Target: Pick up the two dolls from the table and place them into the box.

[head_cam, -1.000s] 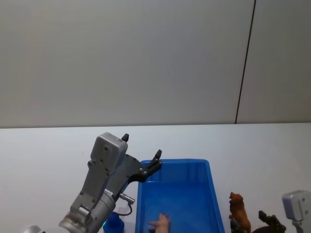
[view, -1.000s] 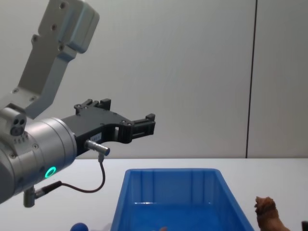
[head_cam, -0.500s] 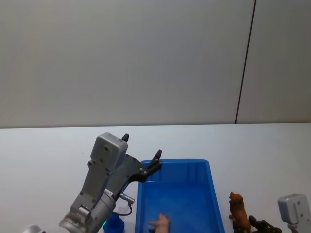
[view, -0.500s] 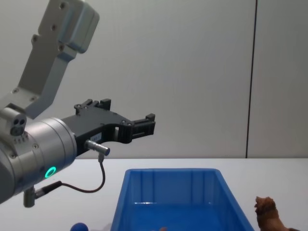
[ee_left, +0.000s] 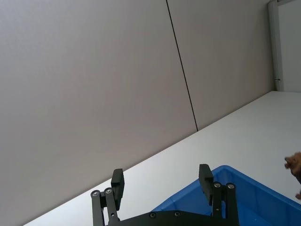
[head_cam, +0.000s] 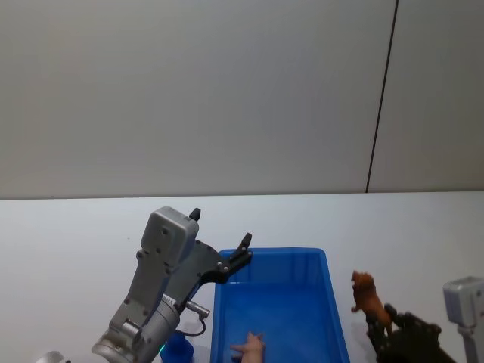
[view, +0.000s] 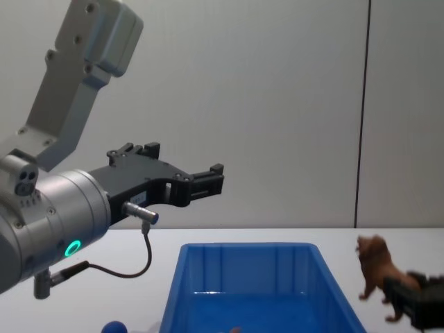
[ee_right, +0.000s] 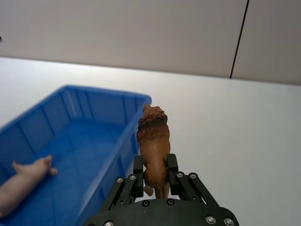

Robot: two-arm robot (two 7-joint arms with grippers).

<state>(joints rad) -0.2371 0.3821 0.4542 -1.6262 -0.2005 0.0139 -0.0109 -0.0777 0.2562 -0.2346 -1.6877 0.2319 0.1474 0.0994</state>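
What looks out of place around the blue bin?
A pink pig-like toy lies inside the box: it is neither the lion held by the right gripper nor the blue figure on the table. The left gripper hangs open above the box's left edge.

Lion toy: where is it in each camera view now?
Head: lion lower right, right of the blue box, in the right gripper.
Chest: lion lower right, right of the box.
Right wrist: lion centre, between the fingers.
Left wrist: brown sliver at the frame edge past the box, probably it.
Shared landmark: the box.
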